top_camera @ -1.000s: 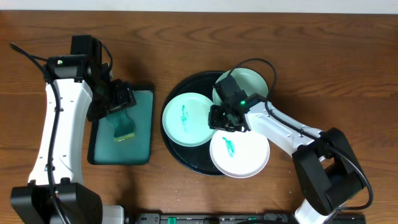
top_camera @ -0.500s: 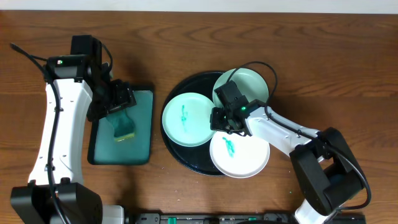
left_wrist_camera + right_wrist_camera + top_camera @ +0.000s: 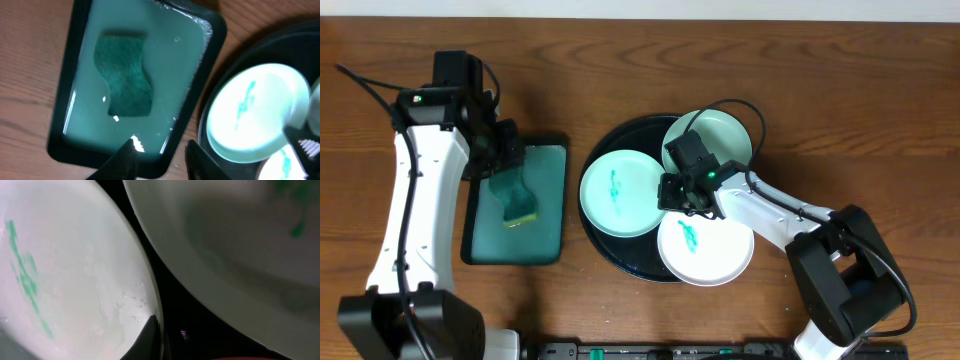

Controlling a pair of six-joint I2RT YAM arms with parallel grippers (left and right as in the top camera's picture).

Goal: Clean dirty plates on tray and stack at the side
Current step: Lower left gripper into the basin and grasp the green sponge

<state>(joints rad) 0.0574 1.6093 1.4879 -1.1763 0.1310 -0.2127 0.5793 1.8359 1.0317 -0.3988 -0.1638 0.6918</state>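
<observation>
your right arm reaches in from the lower right, low over the black tray (image 3: 620,262). the right gripper (image 3: 672,192) is clamped on the right rim of the left mint plate (image 3: 620,192) — one fingertip (image 3: 150,332) lies over the edge, close to the white plate (image 3: 705,245) and the rear mint plate (image 3: 725,135). your left arm hangs over the green tray (image 3: 60,150). the left gripper (image 3: 160,155) has its fingers partly apart with nothing between them — the sponge (image 3: 125,75) lies in the water just ahead.

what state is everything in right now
left plate: smeared, on black tray
white plate: smeared, on black tray
back plate: partly hidden
green tray: wet, holds sponge
sponge: lying flat, untouched
left gripper: open, empty
right gripper: shut at left plate's rim
</observation>
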